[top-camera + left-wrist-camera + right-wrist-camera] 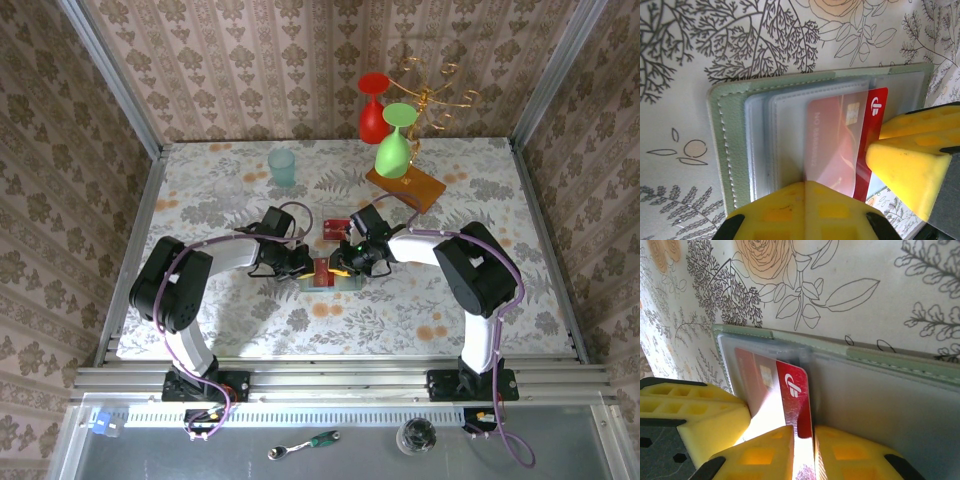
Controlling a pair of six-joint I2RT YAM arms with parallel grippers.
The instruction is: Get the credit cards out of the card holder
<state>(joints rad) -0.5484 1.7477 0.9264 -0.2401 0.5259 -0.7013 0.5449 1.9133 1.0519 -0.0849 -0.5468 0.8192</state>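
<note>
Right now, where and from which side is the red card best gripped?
Grip the red card by its exposed logo end, the strip sticking out of the clear sleeve. Come from the pocket's open side, toward the middle of the card holder, jaws on the card's two flat faces: the rest sits inside the sleeve, and should slide out there.

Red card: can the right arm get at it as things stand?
Likely yes. The red card pokes out of its clear sleeve in the card holder, and the right gripper has a finger on each face of that bare edge. The shut left gripper sits on the sleeves, off the exposed edge.
</note>
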